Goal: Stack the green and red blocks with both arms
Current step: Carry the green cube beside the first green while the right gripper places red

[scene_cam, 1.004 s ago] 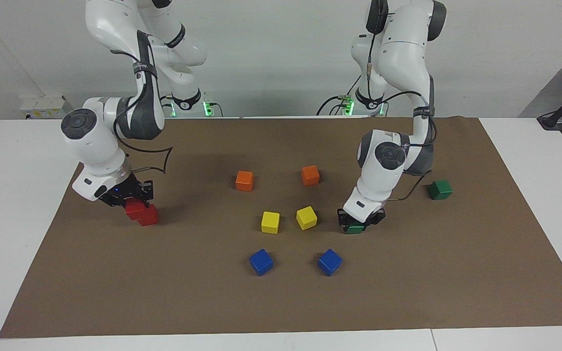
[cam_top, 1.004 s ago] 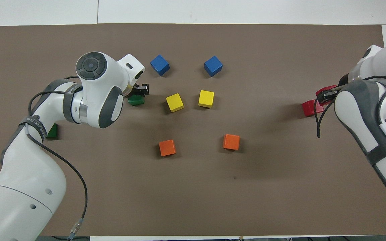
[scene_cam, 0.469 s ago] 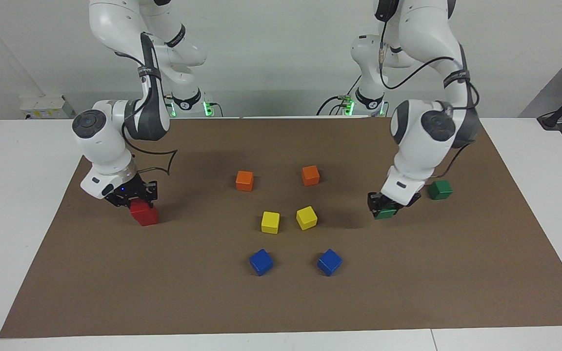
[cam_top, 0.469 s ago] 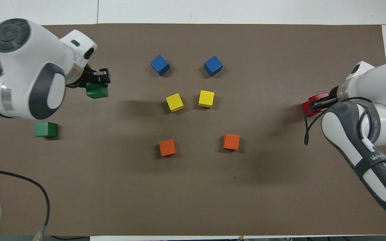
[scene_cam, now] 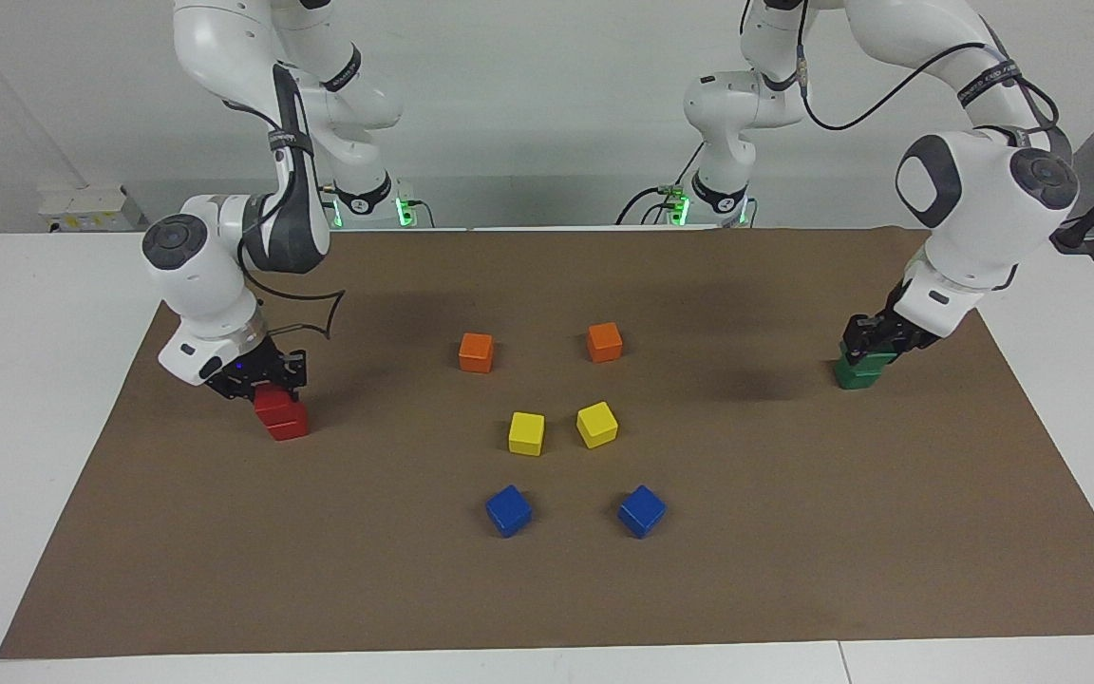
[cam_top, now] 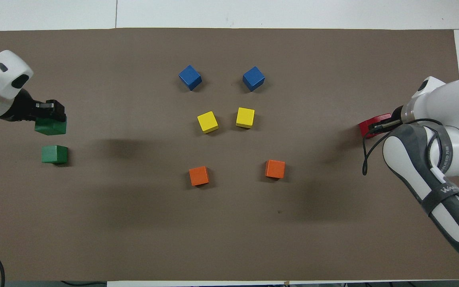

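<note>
green and red blocks are shown at the two ends of the brown mat (scene_cam: 547, 589), each pair attended by one arm. the left gripper (scene_cam: 875, 340) is closed on a held green block (scene_cam: 873, 357), seen in the overhead view at (cam_top: 50, 126), and is carried high over the resting green block (scene_cam: 856, 376), which lies on the mat at the left arm's end of the table (cam_top: 54, 154). in the facing view the held block appears almost directly above the resting one; the two faces do not touch, and the overhead view suggests the held block is still raised. the decisive relation is judged to be this vertical alignment: the target lies straight below the left gripper, so a descent with square edges is called for, and an offset could tip the block off. the right gripper (scene_cam: 257, 380) is closed on the upper red block (scene_cam: 273, 400), which sits on the lower red block (scene_cam: 287, 425) at the right arm's end of the table, the two seeming in contact; only a red edge (cam_top: 373, 122) is visible from overhead. this stack is judged ready for release. the orange cubes (scene_cam: 476, 351), yellow cubes (scene_cam: 526, 432) and blue cubes (scene_cam: 508, 510) lie mid-mat, well apart from both grippers.
</note>
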You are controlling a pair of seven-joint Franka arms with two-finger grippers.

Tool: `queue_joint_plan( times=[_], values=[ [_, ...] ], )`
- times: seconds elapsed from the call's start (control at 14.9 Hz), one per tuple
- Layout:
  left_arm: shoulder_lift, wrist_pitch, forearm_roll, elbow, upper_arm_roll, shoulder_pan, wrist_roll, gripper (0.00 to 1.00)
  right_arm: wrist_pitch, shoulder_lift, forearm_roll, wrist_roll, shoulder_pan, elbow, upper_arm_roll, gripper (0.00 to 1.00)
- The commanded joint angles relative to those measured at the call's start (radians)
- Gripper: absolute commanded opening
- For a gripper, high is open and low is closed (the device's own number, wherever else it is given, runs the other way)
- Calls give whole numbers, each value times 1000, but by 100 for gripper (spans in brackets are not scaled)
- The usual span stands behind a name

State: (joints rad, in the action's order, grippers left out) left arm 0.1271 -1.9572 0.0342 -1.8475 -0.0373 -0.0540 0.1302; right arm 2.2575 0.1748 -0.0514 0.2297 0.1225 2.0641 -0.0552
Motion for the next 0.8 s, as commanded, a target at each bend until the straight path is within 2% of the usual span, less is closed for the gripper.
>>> queue_joint_plan(
  times=[0.0,0.13,0.27,0.74],
  values=[
    [-90,-177,10,-191,13,-78,60,0,25,-38,15,0,20,48,-12,0],
    [-119,-280,10,-286,11,-87,57,0,25,-41,15,0,20,48,-12,0],
    [-130,-327,10,-332,13,-102,61,0,27,-40,15,-1,20,48,-12,0],
    [-106,-440,10,-394,13,-104,72,0,66,-38,15,-6,17,53,-14,0]
  ],
)
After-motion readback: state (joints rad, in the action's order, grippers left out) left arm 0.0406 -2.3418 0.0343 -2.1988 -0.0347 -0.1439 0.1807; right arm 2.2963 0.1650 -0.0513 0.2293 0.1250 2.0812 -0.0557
